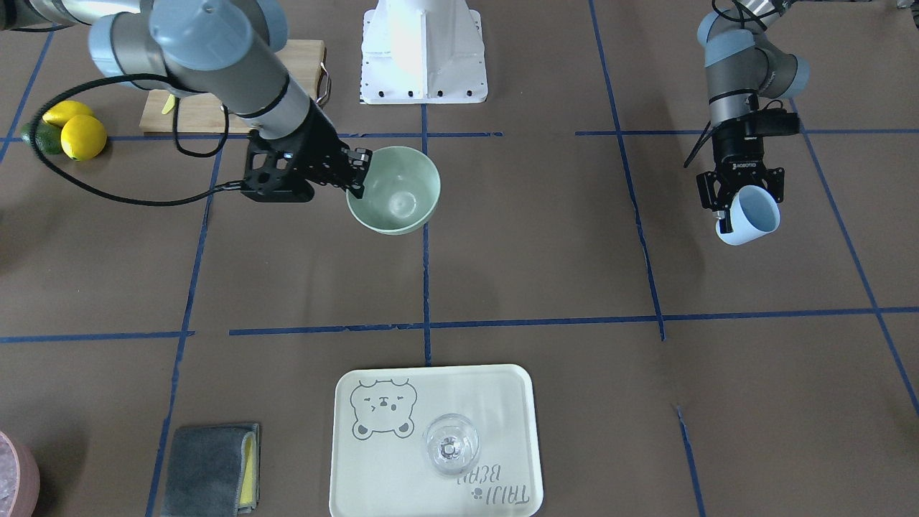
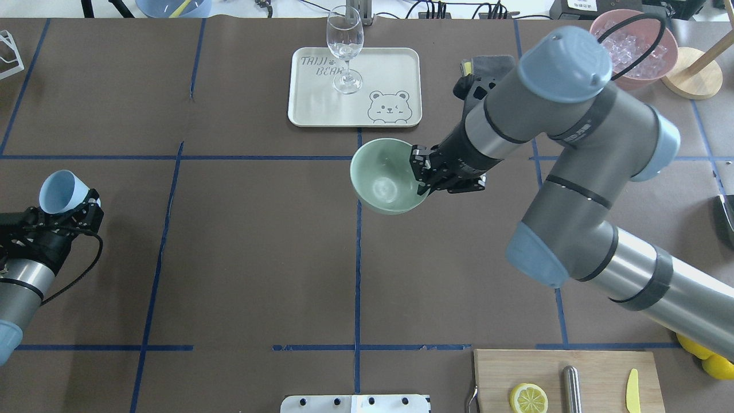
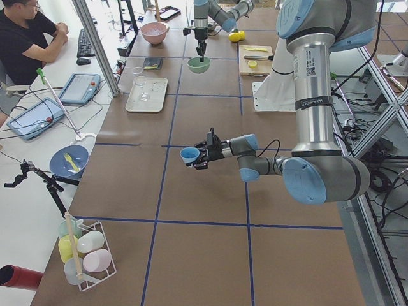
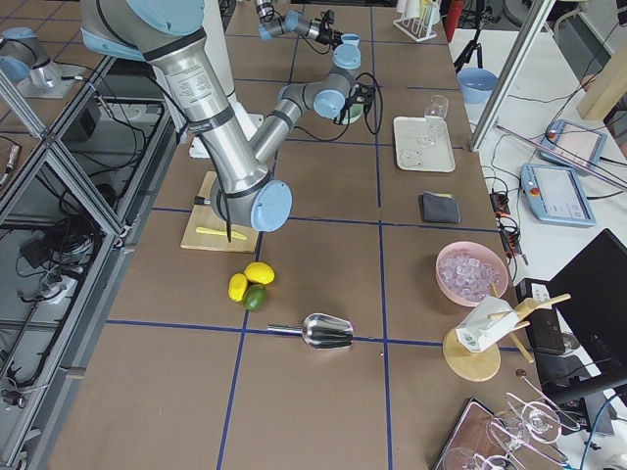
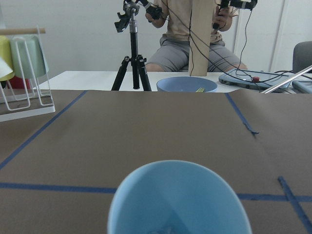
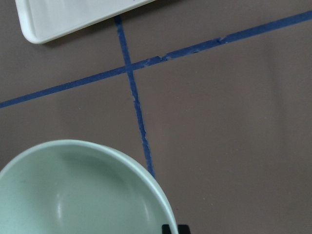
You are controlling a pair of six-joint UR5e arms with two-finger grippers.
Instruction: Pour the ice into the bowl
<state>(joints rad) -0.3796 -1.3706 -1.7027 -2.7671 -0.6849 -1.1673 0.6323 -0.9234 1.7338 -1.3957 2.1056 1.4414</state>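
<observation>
Where blue tape divides it into squares, the brown-covered table [image 1: 546, 273] carries all items listed below.

Right arm [image 2: 573, 172]: reaches across to the table's middle. Right gripper [image 1: 357, 179] is clamped on the near rim of the bowl, one finger inside and one outside.

Left arm [image 2: 23, 275]: stays at its own side of the table. Left gripper [image 1: 747, 205] is closed round the light blue cup, which is held clear of the table with its mouth tipped outward.

Tray [image 1: 502, 402]: pale, printed with a bear, on the operators' side of the table.

Cutting board [image 2: 596, 367]: wooden, at the robot's edge, with a lemon half [image 2: 528, 397].

Pink bowl [image 4: 473, 300]: full of whitish ice, at the right arm's end of the table.

Bowl [image 1: 402, 222]: pale mint-green, near the centre over a tape line, between tray and robot base. Its inside shows only glare. The bowl is held clear of the table.

Cloth [image 1: 204, 470]: grey, folded, beside the tray.

Light blue cup [image 1: 750, 219]: well apart from the bowl.

Wine glass [image 2: 345, 40]: clear, upright on the tray.

Lemons [image 1: 83, 136]: two, by the board.

Ice [image 5: 163, 230]: clear bits just visible in the cup's bottom, in the left wrist view only.
</observation>
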